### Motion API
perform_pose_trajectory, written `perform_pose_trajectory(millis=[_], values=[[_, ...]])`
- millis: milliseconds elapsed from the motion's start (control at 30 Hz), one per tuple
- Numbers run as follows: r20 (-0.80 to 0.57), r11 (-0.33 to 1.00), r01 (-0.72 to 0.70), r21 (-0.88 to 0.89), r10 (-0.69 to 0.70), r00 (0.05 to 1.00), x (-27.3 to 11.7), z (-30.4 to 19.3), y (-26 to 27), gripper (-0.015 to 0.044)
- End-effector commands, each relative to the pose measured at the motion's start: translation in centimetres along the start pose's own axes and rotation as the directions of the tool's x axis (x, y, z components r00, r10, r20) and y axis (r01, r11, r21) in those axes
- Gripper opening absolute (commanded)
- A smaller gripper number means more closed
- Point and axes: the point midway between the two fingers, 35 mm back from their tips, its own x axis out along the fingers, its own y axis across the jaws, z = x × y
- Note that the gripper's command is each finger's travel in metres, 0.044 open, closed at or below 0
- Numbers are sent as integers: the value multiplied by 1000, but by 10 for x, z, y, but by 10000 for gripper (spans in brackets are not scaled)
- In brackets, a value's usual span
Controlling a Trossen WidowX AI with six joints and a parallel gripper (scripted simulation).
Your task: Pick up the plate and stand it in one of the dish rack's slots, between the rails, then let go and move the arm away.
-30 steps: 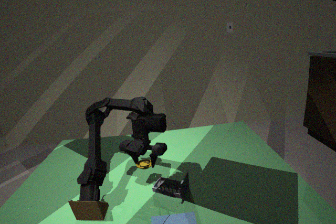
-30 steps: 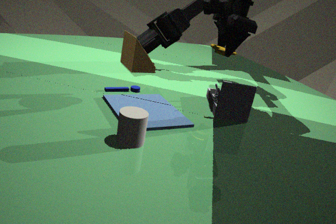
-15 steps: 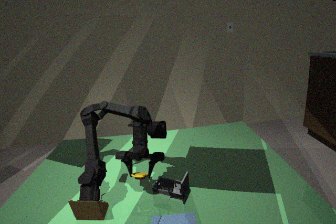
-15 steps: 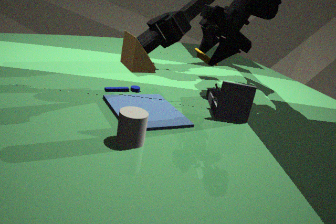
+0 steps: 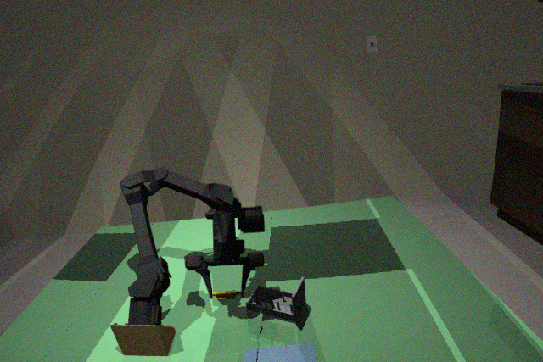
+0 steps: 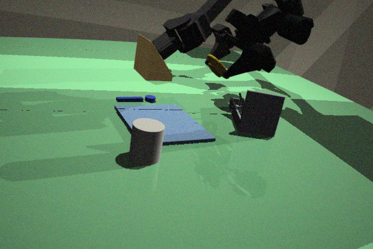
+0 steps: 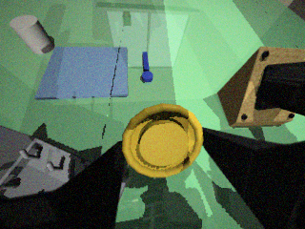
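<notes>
A yellow round plate (image 5: 226,294) (image 6: 216,66) (image 7: 164,142) is held by its rim between the two fingertips of my gripper (image 5: 226,295) (image 6: 217,68) (image 7: 161,138), which is shut on it. The plate hangs above the table, near level in the top view and tilted in the exterior view. The grey dish rack (image 5: 300,298) (image 6: 262,114) (image 7: 46,177) stands on the table, to the right of the plate in the top view and at the lower left in the wrist view. Its tall end panel and small pegs show. The plate is outside the rack and does not touch it.
A flat blue board (image 5: 282,353) (image 6: 168,122) (image 7: 88,72) lies beyond the rack in the wrist view. A pale cylinder (image 6: 147,142) (image 7: 31,33) stands beside it. A blue bar (image 6: 129,99) (image 7: 145,61) and blue disc (image 6: 150,98) (image 7: 147,76) lie near the board. The wooden arm base (image 5: 142,340) (image 6: 150,60) (image 7: 243,91) stands nearby.
</notes>
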Motion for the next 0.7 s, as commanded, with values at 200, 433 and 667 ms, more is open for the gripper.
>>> perform_pose_trajectory(millis=[200, 433, 667], values=[[193, 985, -104, -139, 129, 973, 7, 3, 7, 0], [293, 957, -176, -231, 241, 925, 7, 3, 13, 0], [367, 914, -251, -318, 363, 856, 5, 0, 20, 0]])
